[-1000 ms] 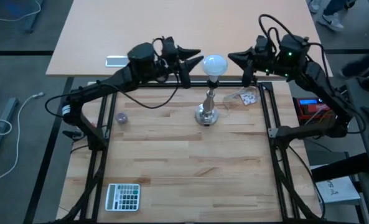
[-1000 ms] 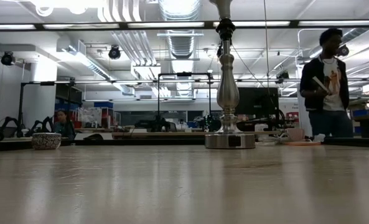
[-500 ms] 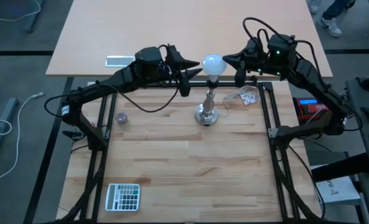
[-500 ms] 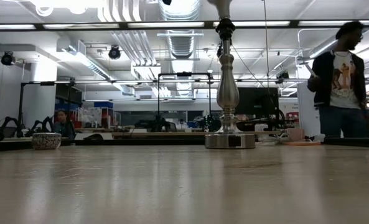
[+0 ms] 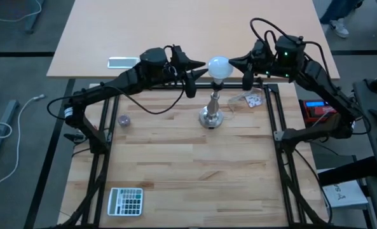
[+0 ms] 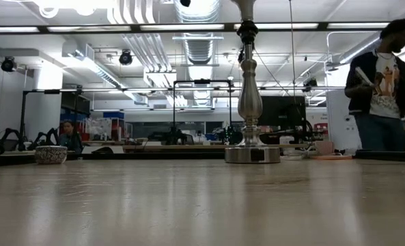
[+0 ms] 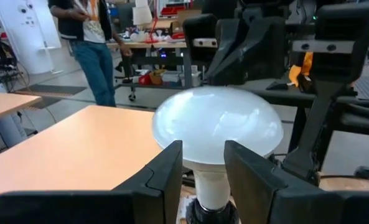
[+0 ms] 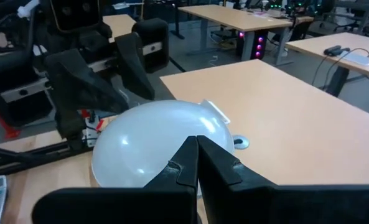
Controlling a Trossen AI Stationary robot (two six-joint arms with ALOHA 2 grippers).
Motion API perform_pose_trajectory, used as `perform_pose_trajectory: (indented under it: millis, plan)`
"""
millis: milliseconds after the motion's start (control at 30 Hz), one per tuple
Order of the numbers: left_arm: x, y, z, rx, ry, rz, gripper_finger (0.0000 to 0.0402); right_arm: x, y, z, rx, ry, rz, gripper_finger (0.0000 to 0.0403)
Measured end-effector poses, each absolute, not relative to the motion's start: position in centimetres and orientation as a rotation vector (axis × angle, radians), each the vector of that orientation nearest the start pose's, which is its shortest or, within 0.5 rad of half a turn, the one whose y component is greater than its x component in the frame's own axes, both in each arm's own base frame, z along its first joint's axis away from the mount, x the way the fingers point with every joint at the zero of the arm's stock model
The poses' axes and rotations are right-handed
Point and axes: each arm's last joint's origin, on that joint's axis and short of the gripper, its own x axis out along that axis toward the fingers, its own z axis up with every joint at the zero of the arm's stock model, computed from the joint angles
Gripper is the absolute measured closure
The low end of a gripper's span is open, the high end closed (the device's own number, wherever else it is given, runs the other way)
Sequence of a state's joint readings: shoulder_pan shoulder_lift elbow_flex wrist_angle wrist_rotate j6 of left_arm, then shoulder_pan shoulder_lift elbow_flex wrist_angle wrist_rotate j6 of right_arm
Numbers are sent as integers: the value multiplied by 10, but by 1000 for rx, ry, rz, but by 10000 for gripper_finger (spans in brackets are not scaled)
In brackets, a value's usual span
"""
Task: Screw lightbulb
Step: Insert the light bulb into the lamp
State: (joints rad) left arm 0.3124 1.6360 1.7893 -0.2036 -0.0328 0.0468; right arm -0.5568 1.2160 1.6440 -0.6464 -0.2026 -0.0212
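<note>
The white lightbulb (image 5: 219,65) sits on top of the silver stand (image 5: 212,114), which stands upright on its round base (image 6: 252,154) at the far middle of the wooden table. My left gripper (image 5: 198,77) comes level at the bulb from the left. It is open, and its fingers (image 7: 168,168) frame the bulb's neck (image 7: 211,182) just in front of the globe (image 7: 218,127). My right gripper (image 5: 238,64) comes from the right, shut, with its tips (image 8: 196,149) right at the globe (image 8: 150,140). My left gripper has a finger on either side of the bulb's neck (image 7: 211,182), coming level from the table's left; I cannot tell whether either finger touches it. My right gripper's shut tips are at the globe's right side (image 8: 172,134); I cannot tell whether they touch it.
A calculator (image 5: 125,201) lies near the front left corner and a small round thing (image 5: 124,119) at the left. A clear packet (image 5: 252,99) lies right of the stand. A pale flat device (image 5: 123,62) lies on the table behind. A person (image 6: 383,85) stands in the room beyond.
My left gripper has tipped down to level and sunk a little toward the bulb's neck. My right gripper has moved left, closer to the globe, staying shut. Bulb and stand have kept still. The person in the room has walked toward the right.
</note>
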Motion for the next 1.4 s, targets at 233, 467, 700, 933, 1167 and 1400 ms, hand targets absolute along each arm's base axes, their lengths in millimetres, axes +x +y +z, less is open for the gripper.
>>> perform_pose_trajectory:
  millis: [233,467,700,933,1167,1400]
  plan:
    - [348,116,459,41,54,360,297,190,-111,486,87,208,-345,403]
    - [346,117,463,58,32,367,296,190,-111,485,97,216,-346,403]
    - [339,103,467,131,75,331,254,190,-111,484,98,222,-346,403]
    - [354,100,455,142,97,303,226,190,-111,484,92,227,-347,403]
    - [362,104,453,144,52,319,246,190,-111,482,105,244,-355,403]
    - [361,107,454,125,45,324,248,190,-111,480,118,257,-343,403]
